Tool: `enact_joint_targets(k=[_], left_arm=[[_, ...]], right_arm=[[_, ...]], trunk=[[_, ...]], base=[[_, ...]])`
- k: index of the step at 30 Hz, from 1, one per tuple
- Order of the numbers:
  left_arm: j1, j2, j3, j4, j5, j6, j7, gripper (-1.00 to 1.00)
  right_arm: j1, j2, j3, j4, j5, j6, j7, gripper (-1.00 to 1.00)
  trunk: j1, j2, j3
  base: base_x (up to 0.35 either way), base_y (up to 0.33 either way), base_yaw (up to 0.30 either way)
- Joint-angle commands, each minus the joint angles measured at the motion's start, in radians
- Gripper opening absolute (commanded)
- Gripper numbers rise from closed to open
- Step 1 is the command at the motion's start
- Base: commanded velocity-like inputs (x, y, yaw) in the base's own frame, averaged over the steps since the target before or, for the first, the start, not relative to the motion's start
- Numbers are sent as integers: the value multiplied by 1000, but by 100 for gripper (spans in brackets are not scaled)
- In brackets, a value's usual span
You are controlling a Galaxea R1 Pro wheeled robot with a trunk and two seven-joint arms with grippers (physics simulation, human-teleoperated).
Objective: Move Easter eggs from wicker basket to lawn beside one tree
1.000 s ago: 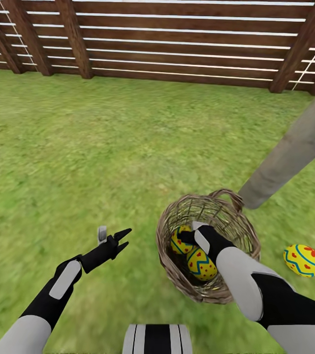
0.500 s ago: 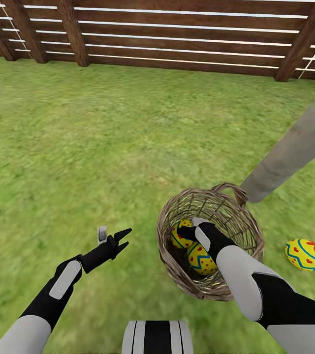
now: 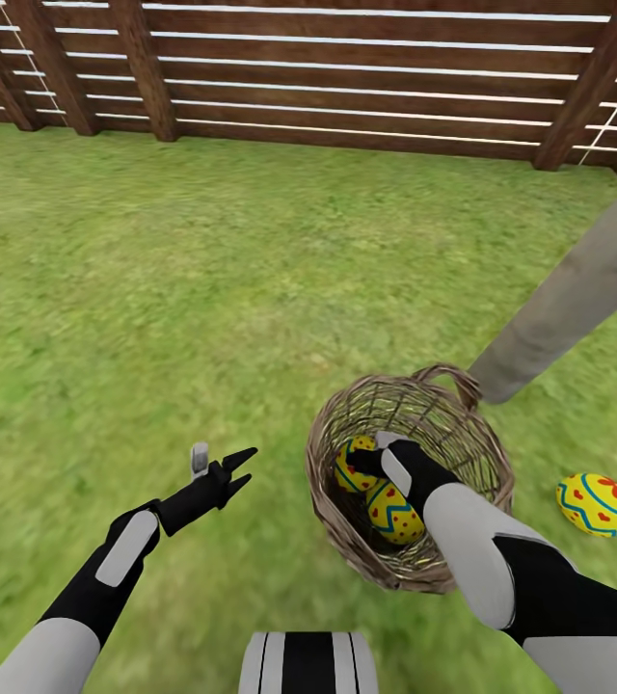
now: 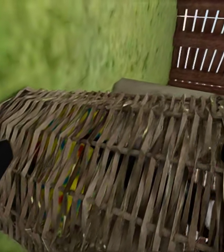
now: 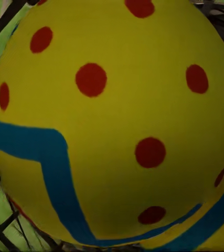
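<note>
Yellow eggs, three counted: one Easter egg point(image 3: 594, 503) lies on the lawn point(image 3: 202, 289) near the foot of the tree trunk point(image 3: 569, 299), apart from the wicker basket point(image 3: 482, 453); two eggs point(image 3: 392, 511) remain inside it. Judgement: one third done, two transfers outstanding. One basket, one trunk, one fence point(image 3: 347, 87) noted. The right gripper point(image 3: 366, 461) is down inside the basket against the farther egg point(image 3: 349, 469); whether it grips cannot be told. The left gripper point(image 3: 222, 472) hovers over grass beside the basket, fingers spread, holding nothing.
</note>
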Motion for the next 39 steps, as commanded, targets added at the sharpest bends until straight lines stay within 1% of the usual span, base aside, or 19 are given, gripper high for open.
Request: enact_joint_targets(k=[1,22,23,24,26,32,36,39], left_arm=[[0,1,-2,0,6,5,0,100],[0,3,-2,0,4,3,1,100],[0,3,-2,0,4,4,10,100],[0,3,-2,0,4,4,28,100],[0,3,-2,-1,5,6,50,100],[0,3,-2,-1,5,8,54,100],[0,2,-3,-1,5,8,54,100],[0,2,-3,-1,4,8,54,100]], right_arm=[[1,1,2,13,1,5,-8,-100],[1,1,1,14,0,4,-10,-100],[1,1,1,14,-17,4,-10,-100],[1,1,2,14,-45,4,-10,-100],[1,1,2,14,-61,7,-10,-100],[2,-6,1,15,-65,19,-10,-100],[2,-7,0,20,-66,21,-11,-100],[2,-8,0,22,-66,48,-10,-100]], trunk=[[0,0,3],[-10,5,84],[-10,5,88],[-11,6,92],[-12,6,100],[-14,7,123],[-16,8,139],[-17,9,150]], base=[[0,0,0],[0,0,0],[0,0,0],[0,0,0],[0,0,0],[-5,0,0],[-237,0,0],[-33,0,0]])
